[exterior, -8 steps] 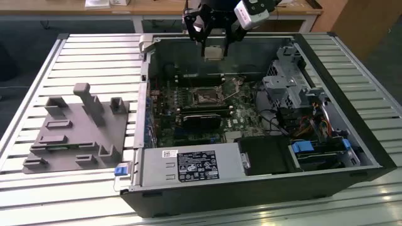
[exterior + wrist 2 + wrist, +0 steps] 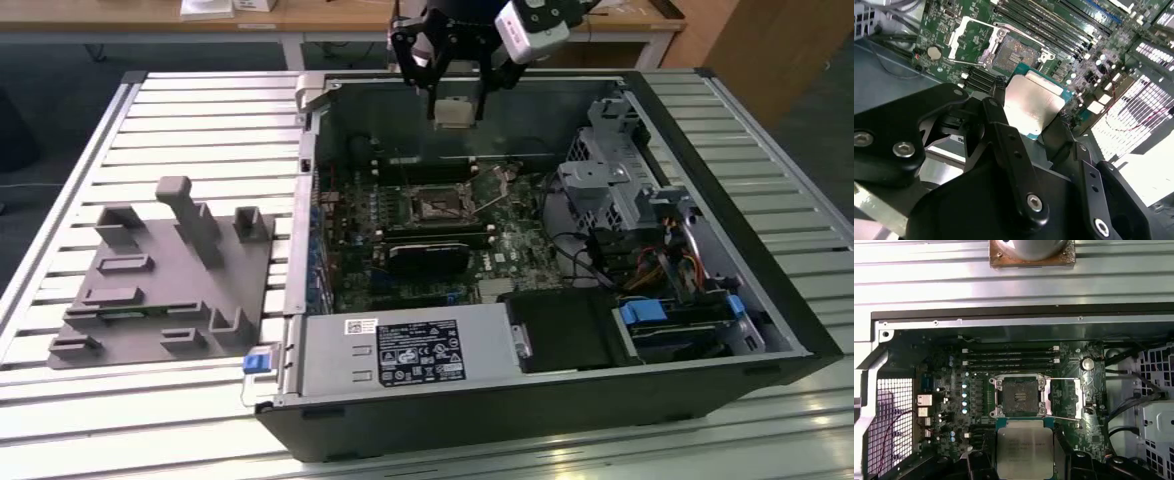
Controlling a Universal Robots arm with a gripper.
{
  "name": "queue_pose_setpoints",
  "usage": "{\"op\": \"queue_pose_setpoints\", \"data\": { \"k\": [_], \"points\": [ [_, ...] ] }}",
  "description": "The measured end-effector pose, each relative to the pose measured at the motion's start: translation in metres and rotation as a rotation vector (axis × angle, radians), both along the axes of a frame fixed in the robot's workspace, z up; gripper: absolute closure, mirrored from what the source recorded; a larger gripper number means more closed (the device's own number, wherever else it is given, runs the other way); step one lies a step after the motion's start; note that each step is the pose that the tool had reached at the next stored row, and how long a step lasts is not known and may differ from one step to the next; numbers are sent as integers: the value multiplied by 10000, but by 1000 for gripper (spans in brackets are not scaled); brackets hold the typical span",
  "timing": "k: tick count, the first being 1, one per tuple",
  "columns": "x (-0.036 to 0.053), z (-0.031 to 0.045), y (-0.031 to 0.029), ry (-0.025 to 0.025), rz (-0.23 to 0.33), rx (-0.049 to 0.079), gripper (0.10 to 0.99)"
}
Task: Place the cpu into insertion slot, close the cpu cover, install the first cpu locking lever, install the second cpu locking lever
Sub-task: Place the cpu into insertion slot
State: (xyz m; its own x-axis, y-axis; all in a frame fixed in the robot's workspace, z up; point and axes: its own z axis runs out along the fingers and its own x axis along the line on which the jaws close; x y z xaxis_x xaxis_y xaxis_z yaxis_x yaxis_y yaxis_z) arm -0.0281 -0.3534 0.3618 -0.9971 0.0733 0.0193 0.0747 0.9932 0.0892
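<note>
**Exterior view.** The gripper (image 2: 454,98) hangs over the open computer case (image 2: 747,300), above the wall opposite the power supply (image 2: 400,352). Its two black fingers are closed to chip width on the cpu (image 2: 457,112), which is held clear of the board. The insertion slot (image 2: 437,206) lies near the middle of the green motherboard (image 2: 350,270), well below the chip. The case rests on a ribbed aluminium table (image 2: 200,120).

**Second wrist view.**
- The cpu (image 2: 1034,102) is a thin square with a pale brushed-metal lid on a blue-green substrate. Matt black fingers (image 2: 999,100) pinch it on two opposite edges.
- The insertion slot (image 2: 1013,52) is a dark, finely textured contact field inside a bright metal rim, with nothing seated in it.
- The cpu cover (image 2: 959,37) is a thin stamped silvery frame with a cut-out centre. It is swung open off the slot about its hinged edge.

**First wrist view.** The cpu (image 2: 1025,447) is lined up with one edge of the insertion slot (image 2: 1018,396). The cpu cover (image 2: 1074,399) lies folded back beside the slot. Long black memory slots (image 2: 1009,357) run along the slot's opposite edge.

**Status, as judged.** Step one is in hand and not complete: the chip is gripped and not seated. The cover is not closed, so neither locking lever can be installed. All four steps are outstanding.
</note>
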Motion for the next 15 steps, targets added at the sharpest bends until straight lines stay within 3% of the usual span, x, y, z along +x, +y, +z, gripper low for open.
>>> {"op": "queue_pose_setpoints", "data": {
  "k": [3, 5, 15],
  "points": [
    [0, -3, 0, 0, -536, -1, 545],
    [0, -6, 0, 0, -1181, -7, 545],
    [0, -10, 0, 0, -2294, -14, 545]
  ]
}}
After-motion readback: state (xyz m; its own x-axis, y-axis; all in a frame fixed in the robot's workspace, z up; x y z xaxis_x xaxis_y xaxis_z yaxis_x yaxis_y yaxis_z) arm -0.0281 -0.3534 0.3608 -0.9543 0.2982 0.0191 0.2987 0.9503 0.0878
